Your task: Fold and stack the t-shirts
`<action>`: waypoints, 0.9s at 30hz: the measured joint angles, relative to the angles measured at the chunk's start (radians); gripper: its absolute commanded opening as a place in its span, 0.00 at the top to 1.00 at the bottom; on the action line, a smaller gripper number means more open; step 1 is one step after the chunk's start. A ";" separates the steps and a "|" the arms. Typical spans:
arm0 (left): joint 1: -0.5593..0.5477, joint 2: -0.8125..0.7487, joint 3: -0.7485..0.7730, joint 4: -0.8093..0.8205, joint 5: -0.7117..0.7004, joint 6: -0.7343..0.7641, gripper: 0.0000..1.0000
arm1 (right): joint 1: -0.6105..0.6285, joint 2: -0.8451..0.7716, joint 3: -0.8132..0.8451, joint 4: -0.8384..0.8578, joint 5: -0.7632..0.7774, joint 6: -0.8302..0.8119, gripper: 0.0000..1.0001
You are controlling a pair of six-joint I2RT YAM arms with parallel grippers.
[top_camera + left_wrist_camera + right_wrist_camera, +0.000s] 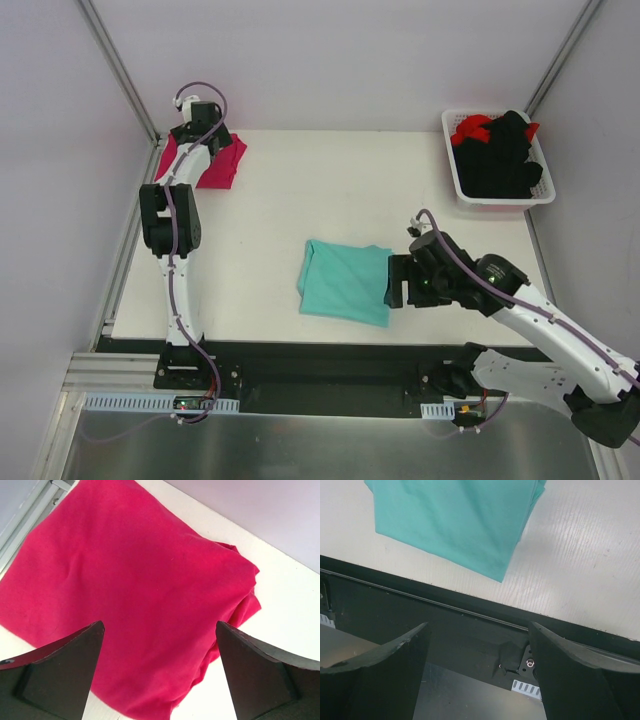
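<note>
Folded t-shirt (222, 166) at the far left corner of the table (280, 195), left gripper (159, 623) over it, second folded t-shirt (342, 281) near the front edge, centre, right gripper (396, 280) just beside its right side, basket (456, 178) at the far right corner, garments (500, 160) heaped in it

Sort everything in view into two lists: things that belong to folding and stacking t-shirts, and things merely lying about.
Belongs to the job: teal t-shirt, folded, mid-table; magenta t-shirt, folded, far left corner; black and red garments, heaped together.
Merely there: white basket holding that heap; table; black rail along the near edge.
</note>
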 measured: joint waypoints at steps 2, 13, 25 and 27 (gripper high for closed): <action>0.010 0.019 0.007 0.009 0.015 0.003 0.02 | 0.000 0.018 0.018 -0.001 -0.005 -0.002 0.18; 0.120 0.058 0.031 -0.078 0.180 -0.078 0.01 | 0.000 0.073 0.080 0.001 -0.024 -0.011 0.18; 0.172 0.071 0.041 -0.111 0.383 -0.249 0.01 | 0.000 0.048 0.084 -0.011 -0.022 -0.011 0.17; 0.172 0.071 0.058 -0.117 0.413 -0.266 0.01 | 0.000 0.048 0.084 -0.012 -0.022 -0.011 0.17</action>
